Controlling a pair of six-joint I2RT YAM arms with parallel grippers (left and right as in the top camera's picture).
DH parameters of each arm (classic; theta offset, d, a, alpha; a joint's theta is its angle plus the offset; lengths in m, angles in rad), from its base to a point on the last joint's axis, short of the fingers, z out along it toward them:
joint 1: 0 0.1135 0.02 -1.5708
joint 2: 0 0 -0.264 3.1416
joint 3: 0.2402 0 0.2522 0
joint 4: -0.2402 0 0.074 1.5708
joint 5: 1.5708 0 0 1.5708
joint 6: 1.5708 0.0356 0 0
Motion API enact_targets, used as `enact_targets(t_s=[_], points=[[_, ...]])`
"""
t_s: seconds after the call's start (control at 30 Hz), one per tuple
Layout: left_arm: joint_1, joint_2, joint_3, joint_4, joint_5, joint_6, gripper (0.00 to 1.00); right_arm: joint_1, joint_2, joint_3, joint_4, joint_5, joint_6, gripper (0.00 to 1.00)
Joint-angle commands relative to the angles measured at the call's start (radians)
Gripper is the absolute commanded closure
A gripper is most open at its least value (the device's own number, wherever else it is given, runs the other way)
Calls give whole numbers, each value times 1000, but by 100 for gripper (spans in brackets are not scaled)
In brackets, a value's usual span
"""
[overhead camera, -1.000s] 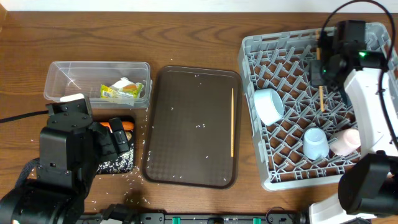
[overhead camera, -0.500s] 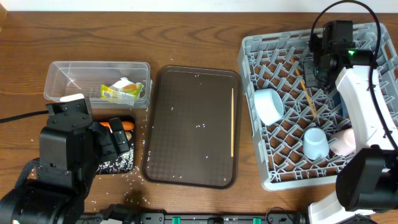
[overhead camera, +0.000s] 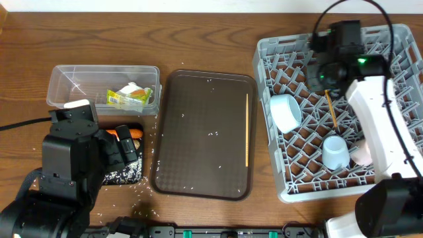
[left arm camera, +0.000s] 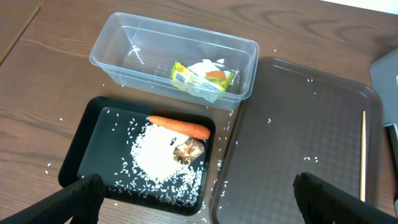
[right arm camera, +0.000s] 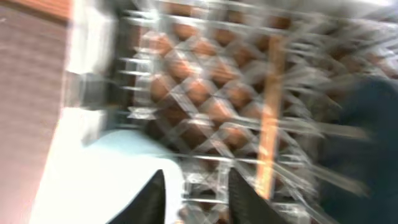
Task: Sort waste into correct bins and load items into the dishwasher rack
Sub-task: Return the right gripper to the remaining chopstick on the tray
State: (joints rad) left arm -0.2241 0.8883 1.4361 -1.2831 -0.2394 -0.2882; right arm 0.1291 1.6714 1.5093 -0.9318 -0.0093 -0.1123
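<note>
The grey dishwasher rack [overhead camera: 277, 49] holds a white bowl [overhead camera: 285, 112], a light-blue cup [overhead camera: 335, 152], a pink cup [overhead camera: 362, 155] and one wooden chopstick [overhead camera: 330, 109] lying across its pegs. My right gripper [overhead camera: 317, 79] hovers above the rack, just left of that chopstick [right arm camera: 270, 118], open a little with nothing between its fingers. A second chopstick [overhead camera: 247, 129] lies on the brown serving tray [overhead camera: 203, 134]. The clear tub [left arm camera: 174, 62] holds the wrapper [left arm camera: 193, 76] and tissue [left arm camera: 208, 65]. In the black tray [left arm camera: 93, 143] are the carrot [left arm camera: 179, 127], brown lump [left arm camera: 188, 149] and rice [left arm camera: 155, 158]. My left gripper [left arm camera: 205, 208] is wide open above the black tray's near edge.
Loose rice grains are scattered on the brown serving tray [left arm camera: 298, 143] and on the wooden table round the black tray. The right wrist view is blurred; the white bowl [right arm camera: 93, 180] fills its lower left.
My right gripper has let go of the chopstick and swung left over the rack. The chopstick has tipped over and now rests on the pegs. The left arm has not moved.
</note>
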Motion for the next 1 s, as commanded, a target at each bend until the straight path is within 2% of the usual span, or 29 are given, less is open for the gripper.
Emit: enact_targets(t_s=[0.0,0.23,0.37,0.47,0.67,0.97], points=[[5,1,8,-4,-9,-5,2,103,-51,-2,-7,-177,48,66],[5,1,8,-3,-9,-5,2,317,4,-26,-33,-103,240,62],[5,1,8,-3,-9,-5,2,415,102,-40,-35,-55,394,63],[5,1,8,-4,-9,-5,2,473,197,-40,-33,-3,470,60],[5,1,8,-3,-9,-5,2,486,362,-40,-26,65,572,61],[5,1,8,-3,-9,-5,2,454,465,-40,-25,-6,557,64]])
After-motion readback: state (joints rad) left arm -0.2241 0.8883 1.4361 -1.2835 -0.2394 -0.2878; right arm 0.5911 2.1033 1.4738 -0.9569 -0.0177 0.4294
